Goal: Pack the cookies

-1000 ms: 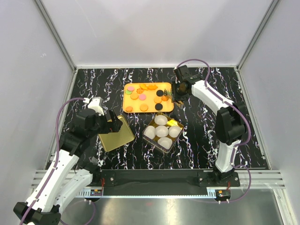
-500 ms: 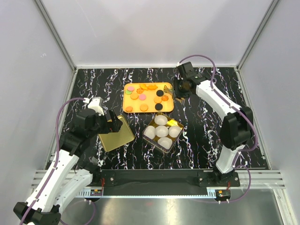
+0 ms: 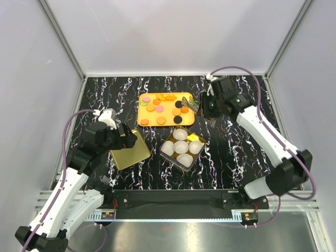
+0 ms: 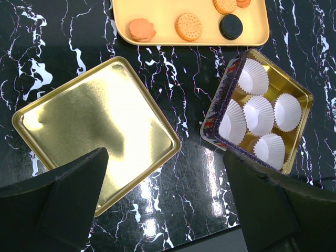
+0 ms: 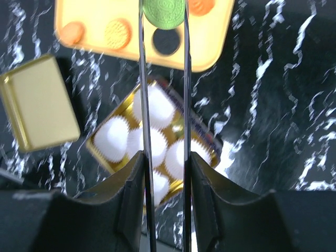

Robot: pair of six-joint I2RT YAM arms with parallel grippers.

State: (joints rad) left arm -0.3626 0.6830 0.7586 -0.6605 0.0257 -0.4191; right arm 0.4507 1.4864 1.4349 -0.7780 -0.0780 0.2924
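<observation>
Arm poses: we see the right gripper (image 3: 193,106) poised above the orange tray's (image 3: 168,111) right edge, pinching a green cookie (image 5: 164,9); the left gripper (image 4: 164,157) hovers fully spread above the gold lid (image 4: 94,136).

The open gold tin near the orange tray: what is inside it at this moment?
Five white paper cups stand in the gold tin, and every one looks empty; no cookie is in them. The tin's floor under the cups is covered, so it cannot be seen.

Your right arm (image 3: 262,131) has swung its elbow out toward the table's (image 3: 231,152) right edge; the right gripper (image 3: 195,105) has risen above the orange tray's right edge, a green cookie (image 5: 164,13) held in it
</observation>
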